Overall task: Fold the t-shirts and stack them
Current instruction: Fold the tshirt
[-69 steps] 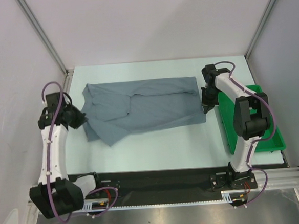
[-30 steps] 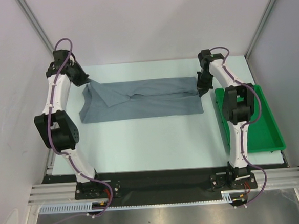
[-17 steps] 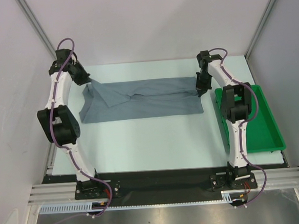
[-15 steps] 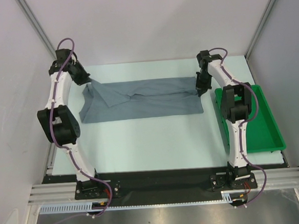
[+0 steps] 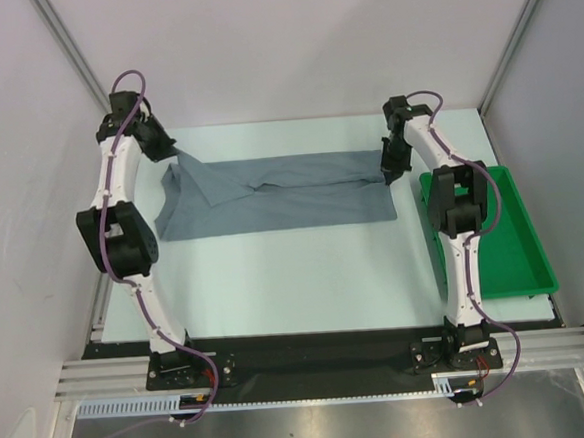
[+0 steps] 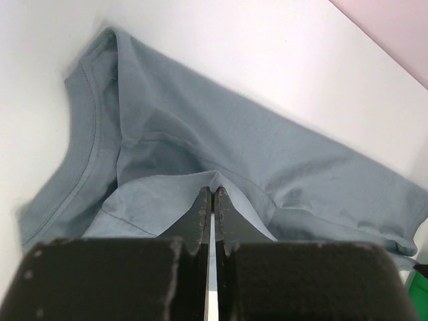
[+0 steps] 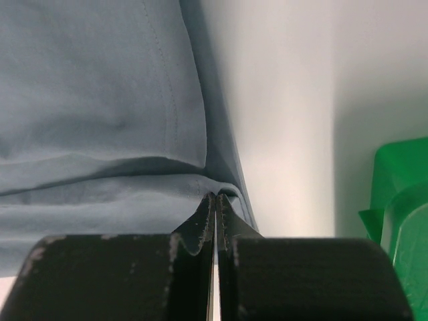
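Note:
One slate blue-grey t-shirt lies across the far half of the table, doubled over lengthwise into a long band. My left gripper is at its far left corner, shut on a pinch of cloth that rises to a small peak. In the left wrist view the gripper is closed on that fold of the t-shirt, with the neck band to the left. My right gripper is shut on the far right edge. In the right wrist view the gripper holds the hem of the t-shirt.
A green plastic tray stands along the right edge of the table, just right of the right arm, and its corner shows in the right wrist view. The pale table runs bare toward the arm bases. Enclosure walls stand close on three sides.
Both grippers have carried the shirt's near edge toward its middle, up to the flap folded from the far side. Over the last second the left gripper crept slightly farther back; the right moved about as much.

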